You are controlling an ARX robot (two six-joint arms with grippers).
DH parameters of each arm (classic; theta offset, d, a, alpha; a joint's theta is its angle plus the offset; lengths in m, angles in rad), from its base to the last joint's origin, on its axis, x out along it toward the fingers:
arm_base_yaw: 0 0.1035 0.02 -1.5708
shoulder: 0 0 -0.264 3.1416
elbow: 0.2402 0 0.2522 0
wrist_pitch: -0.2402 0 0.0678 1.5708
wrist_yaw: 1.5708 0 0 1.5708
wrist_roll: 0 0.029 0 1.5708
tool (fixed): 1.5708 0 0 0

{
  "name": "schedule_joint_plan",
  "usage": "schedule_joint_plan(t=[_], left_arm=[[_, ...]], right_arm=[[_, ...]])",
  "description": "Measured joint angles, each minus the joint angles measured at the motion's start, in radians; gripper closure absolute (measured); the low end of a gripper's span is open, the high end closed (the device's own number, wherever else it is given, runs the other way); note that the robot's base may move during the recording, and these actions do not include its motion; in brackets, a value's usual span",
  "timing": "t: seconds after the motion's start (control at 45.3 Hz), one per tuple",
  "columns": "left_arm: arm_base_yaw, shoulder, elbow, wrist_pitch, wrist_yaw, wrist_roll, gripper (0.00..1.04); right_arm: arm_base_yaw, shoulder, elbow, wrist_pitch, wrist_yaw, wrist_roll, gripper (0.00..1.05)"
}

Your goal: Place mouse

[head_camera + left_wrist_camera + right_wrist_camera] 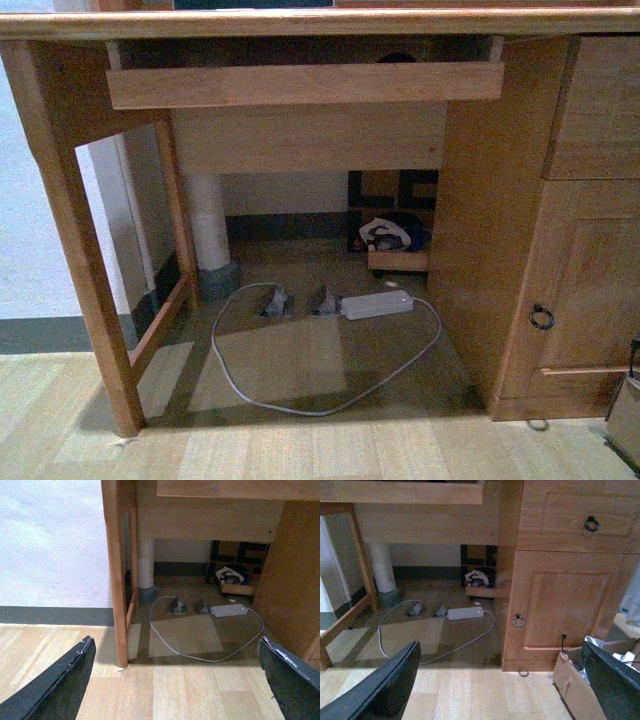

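Two pincers, the left pincer point(175, 642) and the right pincer point(501, 647), gape wide and hold nothing, both facing the wooden counter point(300, 22).

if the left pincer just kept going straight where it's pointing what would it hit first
Probably the wooden floor near the grey cable loop under the desk; the open left pincer has nothing nearer between its fingers. Depth is unclear.
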Motion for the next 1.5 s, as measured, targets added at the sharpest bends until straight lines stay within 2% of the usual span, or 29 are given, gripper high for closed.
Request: schedule_joint_plan(t=[1.501], left_arm=[[0.0, 0.0, 0.0, 0.0, 0.0, 0.0, 0.07]], right_arm=[[0.0, 0.0, 0.0, 0.0, 0.0, 0.0, 0.07]])
